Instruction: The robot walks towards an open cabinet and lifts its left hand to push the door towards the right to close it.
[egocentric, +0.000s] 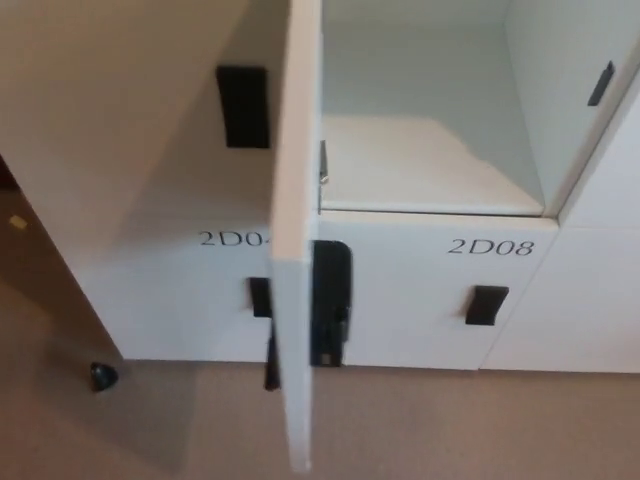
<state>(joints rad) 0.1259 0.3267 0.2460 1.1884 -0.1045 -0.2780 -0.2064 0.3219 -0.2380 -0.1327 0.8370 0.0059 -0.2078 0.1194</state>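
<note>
Cabinet door (296, 250) stands wide open in your head view, swung out towards the camera so that you see it nearly edge-on, a tall white slab running from the top of the picture down almost to the bottom edge. A black latch (330, 303) sits on its right face, low down. To the right of the door lies the open compartment (425, 150), pale inside, with its floor bare. Below that compartment you have a closed locker front marked 2D08 (490, 247), with a black handle (486, 305) under the label. To the left of the door another closed front carries a label that begins 2D0 (228, 239), the rest hidden behind the door edge; a black handle (243, 106) shows on the front above it. The brown carpet floor (450, 425) fills the bottom of the picture, and a small dark doorstop (103, 376) sits on it near the left edge, at the foot of the cabinet's side. Neither of your hands shows anywhere in this view, so you cannot tell whether their fingers are spread or closed.
</note>
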